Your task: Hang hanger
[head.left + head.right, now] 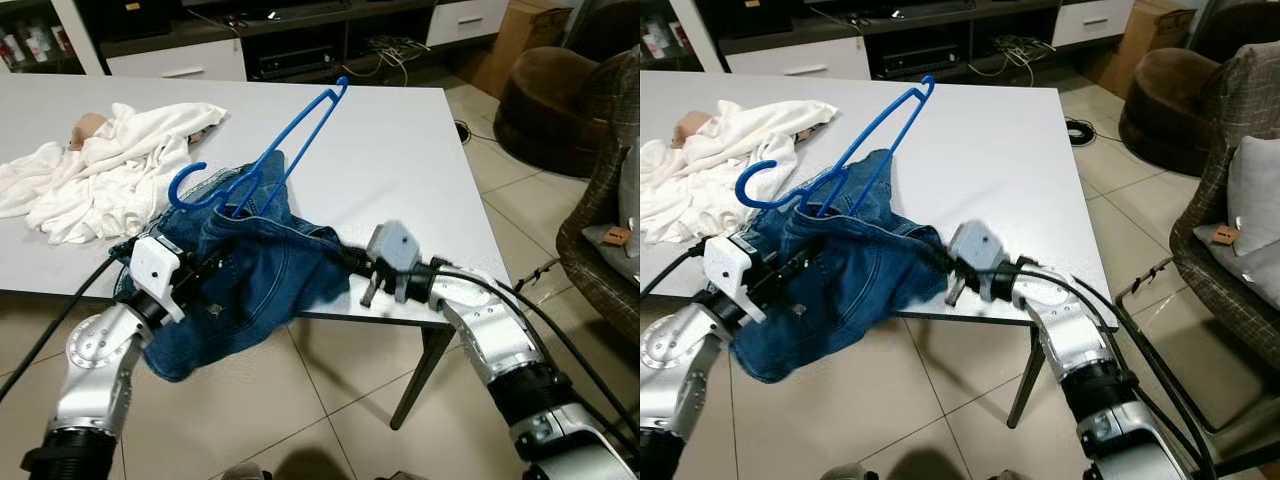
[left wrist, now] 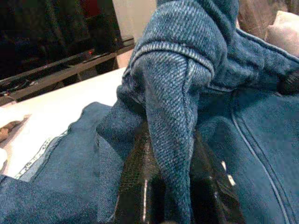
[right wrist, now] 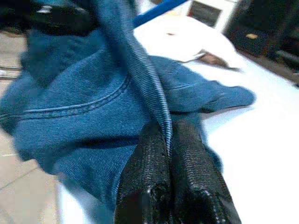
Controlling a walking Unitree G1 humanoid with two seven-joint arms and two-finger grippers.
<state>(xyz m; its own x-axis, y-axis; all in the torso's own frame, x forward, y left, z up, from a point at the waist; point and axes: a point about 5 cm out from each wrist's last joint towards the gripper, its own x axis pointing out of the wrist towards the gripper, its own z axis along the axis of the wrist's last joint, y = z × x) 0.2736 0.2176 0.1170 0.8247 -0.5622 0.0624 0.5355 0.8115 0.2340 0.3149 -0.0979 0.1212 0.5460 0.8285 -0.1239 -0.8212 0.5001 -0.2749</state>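
Note:
A pair of blue jeans (image 1: 250,275) lies bunched at the front edge of the white table (image 1: 400,150) and droops over it. A blue plastic hanger (image 1: 300,125) is stuck into the waist, its hook to the left and one long arm pointing up toward the far side. My left gripper (image 1: 208,272) is shut on a fold of denim at the left of the waist, and the fold fills the gap between its fingers (image 2: 140,186). At the right side of the waist, my right gripper (image 1: 338,252) is shut on the denim edge (image 3: 154,88).
A heap of white cloth (image 1: 110,160) with a tan piece of cloth lies on the table's left. A brown pouf (image 1: 550,100) and a wicker chair (image 1: 600,230) stand at the right. A TV cabinet (image 1: 290,45) is behind the table. Tiled floor lies below.

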